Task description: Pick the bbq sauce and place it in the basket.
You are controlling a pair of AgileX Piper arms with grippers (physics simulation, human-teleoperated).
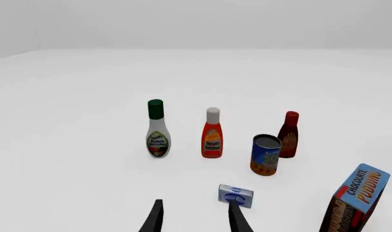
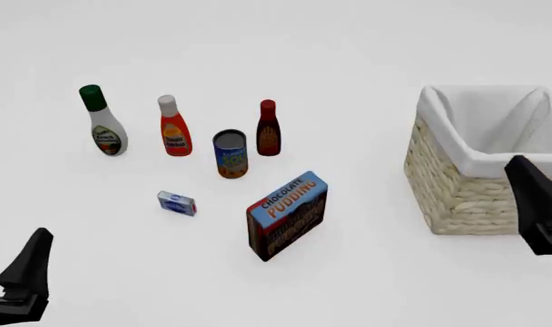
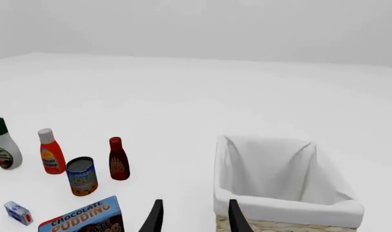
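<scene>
The bbq sauce (image 2: 268, 129), a small dark reddish-brown bottle with a red cap, stands upright at the back of the table, right of the other two bottles. It also shows in the left wrist view (image 1: 288, 135) and the right wrist view (image 3: 118, 159). The wicker basket (image 2: 458, 194) with white cloth lining stands at the right; its rim shows in the right wrist view (image 3: 286, 209). My left gripper (image 2: 22, 283) is low at the near left, open and empty (image 1: 196, 212). My right gripper (image 2: 535, 204) hangs in front of the basket, open and empty (image 3: 192, 215).
A white ranch bottle with a green cap (image 2: 101, 126) and an orange-red ketchup bottle (image 2: 173, 129) stand left of the sauce. A blue soup can (image 2: 230, 154) stands just in front of it. A chocolate pudding box (image 2: 288, 214) and a small blue-white box (image 2: 177, 203) are nearer.
</scene>
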